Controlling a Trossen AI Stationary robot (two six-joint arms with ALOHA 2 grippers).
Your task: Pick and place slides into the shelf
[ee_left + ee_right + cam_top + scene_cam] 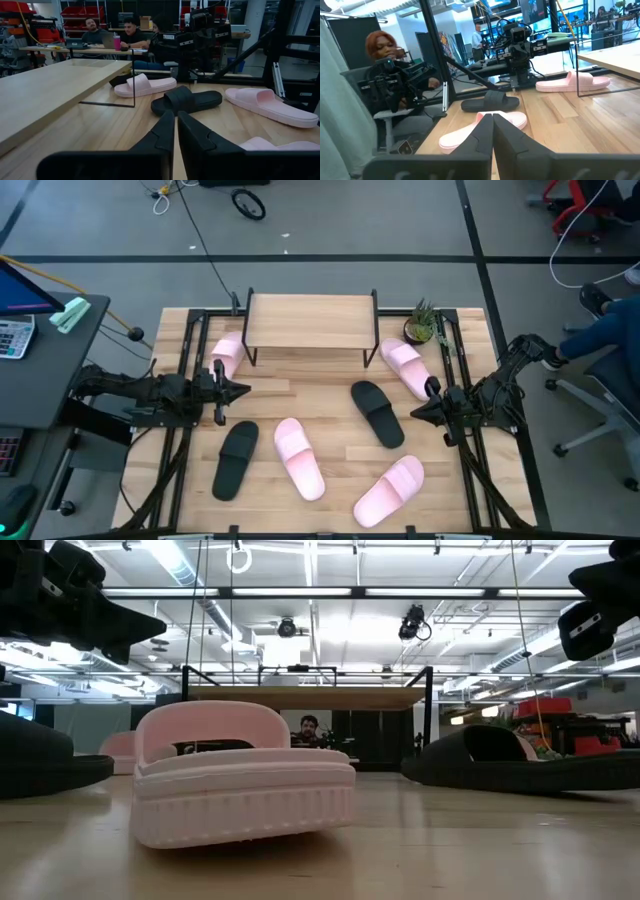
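I see six foam slides with wide straps spread over the slatted wooden tabletop (pixel 330 405), none on the low shelf with its pale plank top and thin black frame (pixel 310 320). One light pink slide (pixel 229 354) lies at the shelf's left end, another (pixel 405 367) at its right end beside a small potted green plant (pixel 421 325). A black slide (pixel 377 412) sits right of centre, a second black slide (pixel 236 459) toward the left front, with a pink slide (pixel 299 457) between them and the last pink slide (pixel 390 489) at the right front.

The low view alone shows the ribbed sole edge of the centre pink slide (pixel 243 775). The wrist views show people seated in the room beyond, which the overhead view mostly misses.

My left end effector (pixel 236 389) hovers over the left side of the tabletop, fingers pressed together and empty, close by the pink slide at the shelf's left end. My right end effector (pixel 422 410) hovers at the right side, likewise closed and empty, just right of the centre black slide.
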